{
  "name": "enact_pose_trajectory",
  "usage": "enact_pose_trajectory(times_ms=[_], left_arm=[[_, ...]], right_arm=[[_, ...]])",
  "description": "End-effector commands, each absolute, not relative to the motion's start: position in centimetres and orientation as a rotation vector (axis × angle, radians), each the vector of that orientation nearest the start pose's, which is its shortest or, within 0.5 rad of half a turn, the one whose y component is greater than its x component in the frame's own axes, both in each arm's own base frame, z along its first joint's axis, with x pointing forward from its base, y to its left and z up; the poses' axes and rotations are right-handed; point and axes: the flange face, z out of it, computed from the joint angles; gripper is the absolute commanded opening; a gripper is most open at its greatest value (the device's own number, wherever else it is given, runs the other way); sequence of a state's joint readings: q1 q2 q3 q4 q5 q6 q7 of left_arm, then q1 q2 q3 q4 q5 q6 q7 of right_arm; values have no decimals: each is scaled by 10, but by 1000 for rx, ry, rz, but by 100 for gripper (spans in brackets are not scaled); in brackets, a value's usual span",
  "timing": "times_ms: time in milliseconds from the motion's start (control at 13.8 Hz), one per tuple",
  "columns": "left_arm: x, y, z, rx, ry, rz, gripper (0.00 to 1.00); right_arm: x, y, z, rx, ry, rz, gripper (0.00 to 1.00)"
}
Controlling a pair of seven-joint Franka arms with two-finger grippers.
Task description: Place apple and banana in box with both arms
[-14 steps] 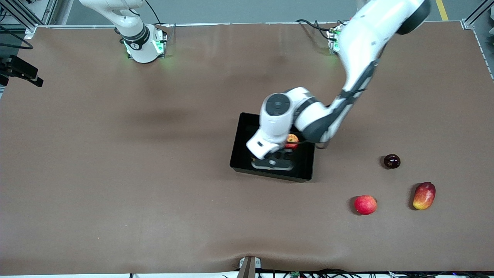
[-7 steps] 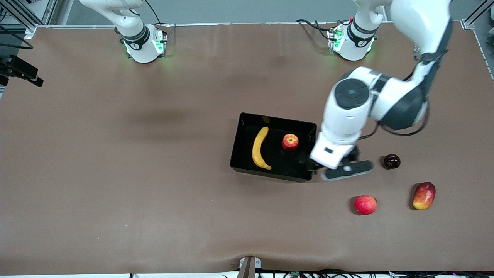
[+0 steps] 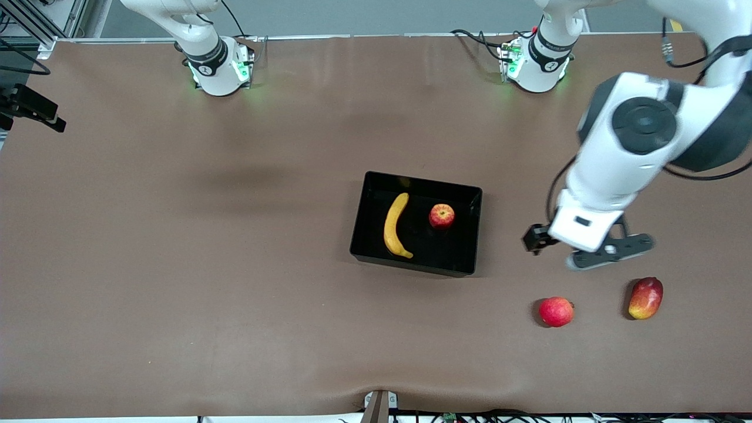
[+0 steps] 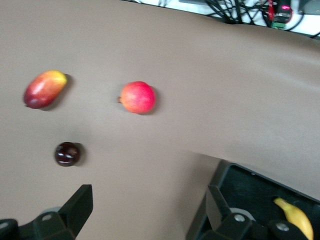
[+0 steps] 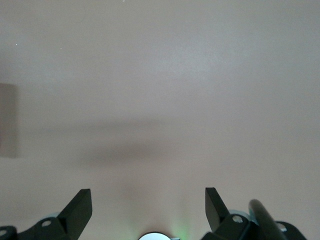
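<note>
The black box (image 3: 426, 249) sits mid-table. The yellow banana (image 3: 396, 227) and the red-yellow apple (image 3: 442, 216) lie inside it, apart from each other. My left gripper (image 4: 148, 197) is open and empty in the air over bare table, between the box and the loose fruits toward the left arm's end; its hand (image 3: 590, 235) shows in the front view. The left wrist view shows a box corner (image 4: 250, 187) and the banana's tip (image 4: 296, 218). My right gripper (image 5: 148, 200) is open and empty over bare table near its base, its fingers showing at the left edge of the front view.
Loose fruits lie toward the left arm's end: a deep-red round fruit (image 3: 556, 311) (image 4: 137, 97), an oblong red-yellow mango (image 3: 645, 298) (image 4: 45, 89) and a small dark fruit (image 4: 67, 153), which is hidden under the left hand in the front view.
The left arm has swung away from over the box toward its own end of the table, uncovering the banana and apple in the box. The right arm has not moved.
</note>
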State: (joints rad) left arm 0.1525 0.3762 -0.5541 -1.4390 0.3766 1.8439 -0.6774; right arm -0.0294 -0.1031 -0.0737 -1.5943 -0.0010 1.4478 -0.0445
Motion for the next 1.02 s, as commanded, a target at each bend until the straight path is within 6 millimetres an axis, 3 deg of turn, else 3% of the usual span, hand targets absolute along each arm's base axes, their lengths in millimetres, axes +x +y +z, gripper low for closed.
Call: enact_pose_trajectory(times_ms=[0, 145, 363, 653, 798, 944], left_arm=[[634, -164, 534, -3010, -290, -223, 100], [632, -148, 551, -3042, -338, -231, 100], [628, -115, 570, -3039, -260, -227, 100], [621, -112, 578, -3025, -203, -220, 100], [618, -95, 584, -3008, -185, -208, 100], [609, -91, 590, -2995, -172, -172, 100]], right_arm=[[507, -57, 661, -3108, 84, 70, 100], [507, -58, 661, -3108, 86, 68, 100], [507, -58, 661, -3109, 86, 66, 100], [507, -58, 661, -3108, 86, 70, 100], [507, -59, 661, -3109, 89, 66, 100], [507, -59, 661, -3107, 91, 68, 100]])
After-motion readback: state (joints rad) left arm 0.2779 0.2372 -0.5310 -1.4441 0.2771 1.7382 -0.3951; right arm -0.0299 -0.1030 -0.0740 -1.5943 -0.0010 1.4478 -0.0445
